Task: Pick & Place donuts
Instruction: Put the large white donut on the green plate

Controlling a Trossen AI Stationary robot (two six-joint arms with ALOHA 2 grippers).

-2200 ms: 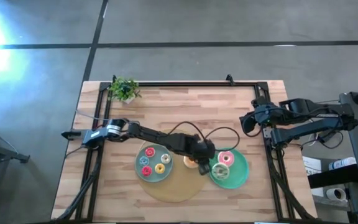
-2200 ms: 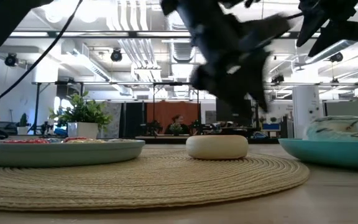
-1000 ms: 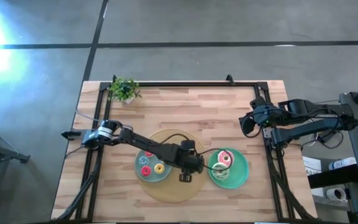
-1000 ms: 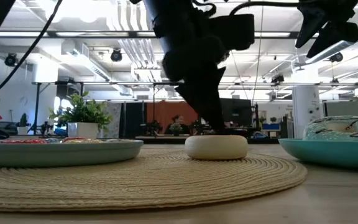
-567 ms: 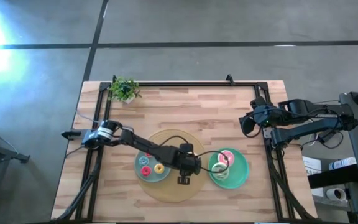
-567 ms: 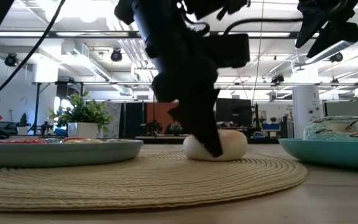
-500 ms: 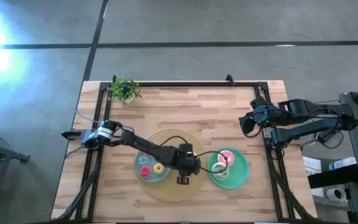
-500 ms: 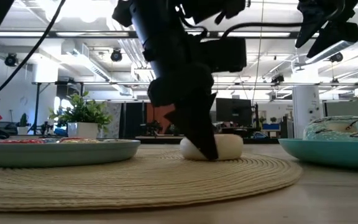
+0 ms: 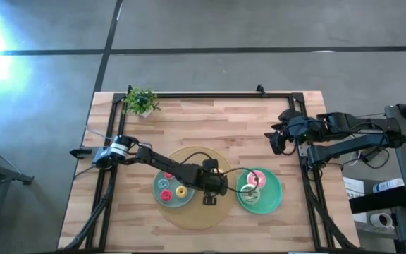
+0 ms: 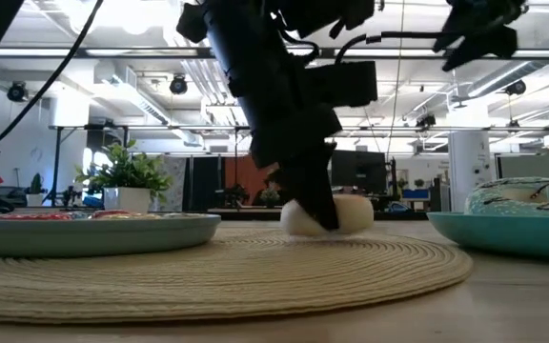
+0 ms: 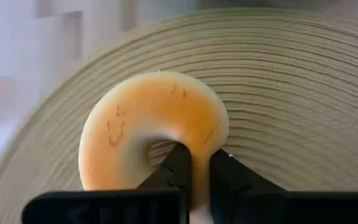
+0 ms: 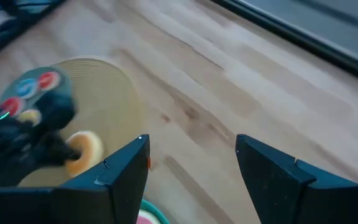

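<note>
An orange-iced donut lies on the round woven mat between the two plates; it also shows in the low view. My left gripper is shut on it, reaching in from the table's left. My right gripper is open and empty, high over the table's right side. The grey-blue plate holds red, yellow, blue and pink donuts. The green plate holds a pink donut and a pale green one. My left gripper pinches the donut's ring wall on the side nearest the wrist. One finger is inside the hole and one outside. The fingers come from above, slanting down. The donut's underside is at or just above the mat; I cannot tell which.
A small leafy plant stands at the far left corner. A dark cable runs over the mat by the left gripper. The wood between the mat and the far edge is bare. A black frame rims the table.
My left gripper has come down onto the orange donut on the mat; its finger now stands in front of the donut in the low view. The donut sits a little higher there than before. My right gripper has shifted a little toward the table's left.
</note>
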